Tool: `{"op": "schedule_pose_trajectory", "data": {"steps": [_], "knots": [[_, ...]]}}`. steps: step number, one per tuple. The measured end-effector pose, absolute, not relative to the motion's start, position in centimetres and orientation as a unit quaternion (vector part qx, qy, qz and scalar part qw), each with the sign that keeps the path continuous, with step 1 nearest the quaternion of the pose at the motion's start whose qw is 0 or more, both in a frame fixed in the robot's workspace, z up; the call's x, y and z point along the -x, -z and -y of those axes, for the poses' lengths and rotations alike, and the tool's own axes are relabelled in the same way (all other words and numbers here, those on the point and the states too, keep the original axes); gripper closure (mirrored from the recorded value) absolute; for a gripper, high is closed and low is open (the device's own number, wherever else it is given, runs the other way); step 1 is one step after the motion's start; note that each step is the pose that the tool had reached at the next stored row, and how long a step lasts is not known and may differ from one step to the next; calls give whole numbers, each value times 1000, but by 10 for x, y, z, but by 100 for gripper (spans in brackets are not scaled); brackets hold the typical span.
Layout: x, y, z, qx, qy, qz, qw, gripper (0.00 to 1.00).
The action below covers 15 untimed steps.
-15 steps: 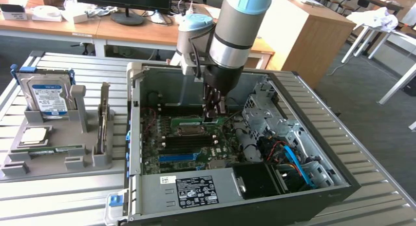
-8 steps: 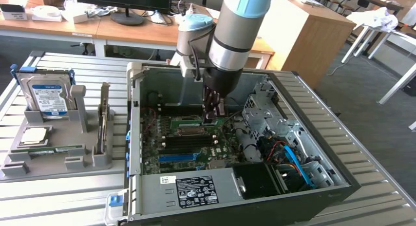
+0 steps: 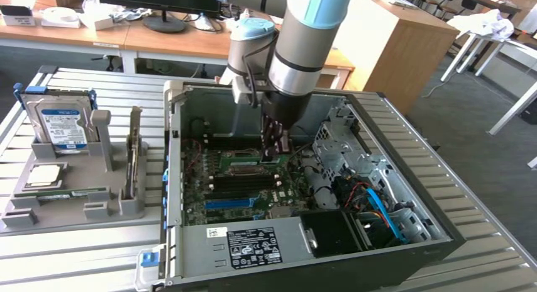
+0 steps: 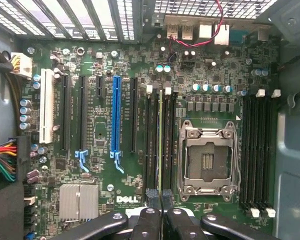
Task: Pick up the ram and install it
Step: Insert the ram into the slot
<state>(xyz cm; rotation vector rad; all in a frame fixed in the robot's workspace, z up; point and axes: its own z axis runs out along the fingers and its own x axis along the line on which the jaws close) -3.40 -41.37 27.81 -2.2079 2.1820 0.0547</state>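
Pincer [image 4: 160, 196] clamps ram [image 4: 160, 131] edge-on, its long axis parallel to the memory slots [image 4: 150, 142].

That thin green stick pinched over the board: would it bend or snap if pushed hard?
The ram looks edge-on like a straight thin line, so probably stiff, not floppy. Being so thin, it is likely light, yet might crack if pressed in tilted. The fingers clamp its flat faces, so slipping seems unlikely.

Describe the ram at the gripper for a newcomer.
In the open case, find the silver CPU socket. Beside it runs a bank of black slots. The ram is the thin green strip, edge-on, among them, between the gripper's fingertips.
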Motion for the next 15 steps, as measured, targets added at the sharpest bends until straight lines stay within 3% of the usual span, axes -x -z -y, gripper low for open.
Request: {"op": "schedule_pose_trajectory", "data": {"steps": [15], "knots": [[34,-267,414,711,-22,-703,23,88]]}}
